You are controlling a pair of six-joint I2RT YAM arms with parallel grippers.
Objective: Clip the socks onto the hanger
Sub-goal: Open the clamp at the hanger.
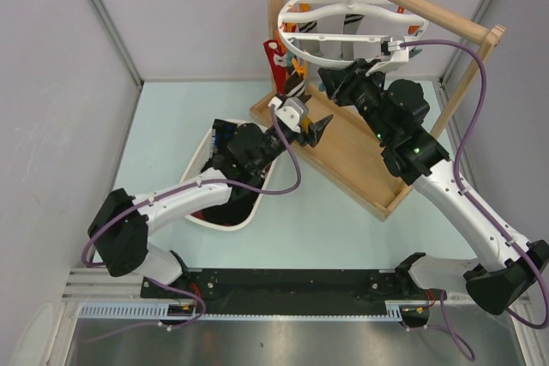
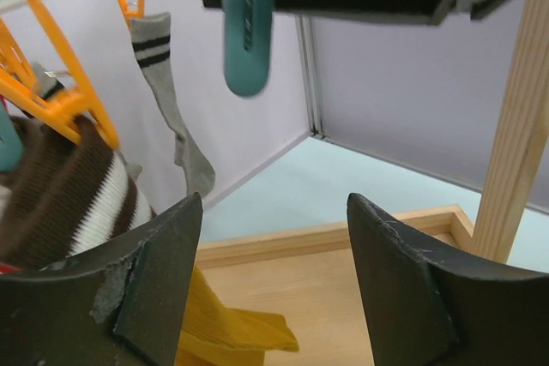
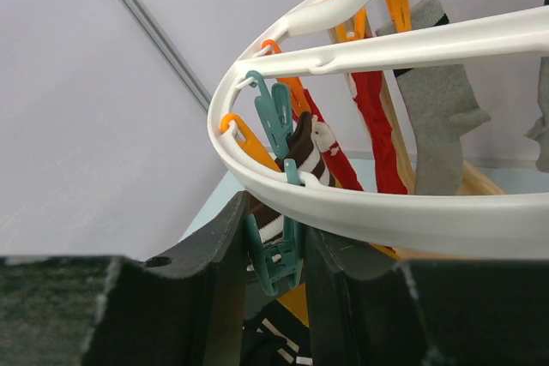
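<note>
Right gripper [image 3: 276, 237] jaws pinch a teal clip [image 3: 276, 267] on the near rim of the hanger [image 3: 412, 220], low centre of the right wrist view. The left gripper [image 2: 274, 203] jaws are spread and empty beneath the ring. Likely best to squeeze the clip squarely so the ring does not swing, while the left closes on one sock already up at the ring. Count: one hanger, two teal clips in the right wrist view, and at least four socks hung: brown-striped sock [image 3: 296, 156], red sock [image 3: 377, 126], grey sock [image 3: 437, 100], mustard sock [image 2: 227, 323]; bin contents uncountable.
</note>
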